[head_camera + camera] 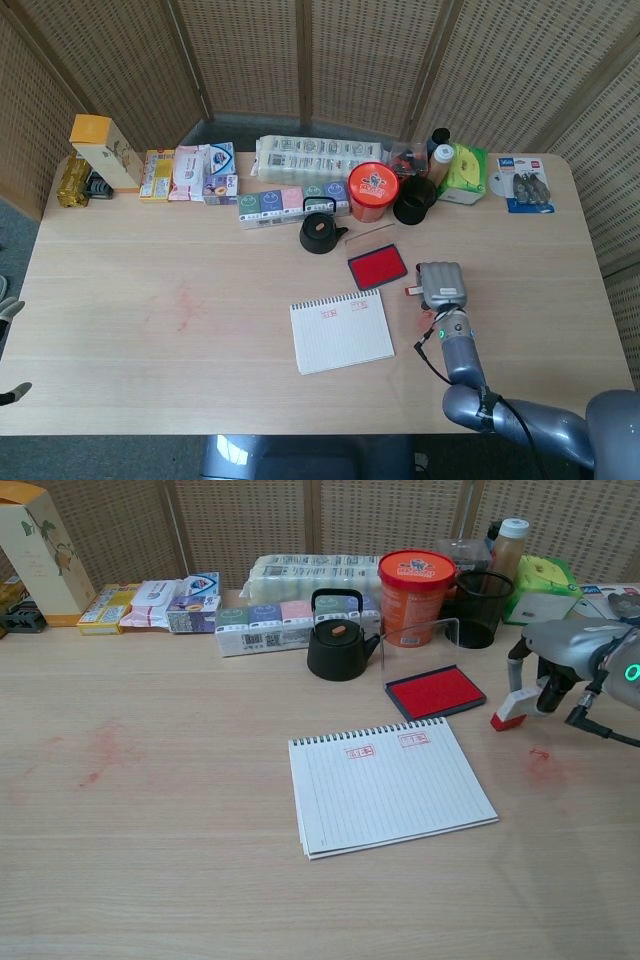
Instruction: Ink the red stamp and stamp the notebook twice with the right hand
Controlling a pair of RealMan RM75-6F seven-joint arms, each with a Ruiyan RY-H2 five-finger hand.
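Note:
The spiral notebook (pixel 342 332) (pixel 390 785) lies open mid-table and bears two red stamp marks (pixel 385 746) along its top edge. Behind it to the right sits the red ink pad (pixel 377 266) (pixel 435 692), lid up. The red-based stamp (pixel 410 291) (pixel 507 712) stands tilted on the table just right of the pad. My right hand (pixel 440 284) (pixel 565 655) hovers over it on its right side, fingers apart; one fingertip (pixel 515 680) touches the stamp's top end, without a grip. My left hand's fingertips show at the left edge.
A black teapot (pixel 338 645), an orange tub (pixel 410 583) and a black cup (pixel 478 608) stand just behind the pad. Boxes and packets line the back edge. A red ink smear (pixel 540 753) marks the table under my hand.

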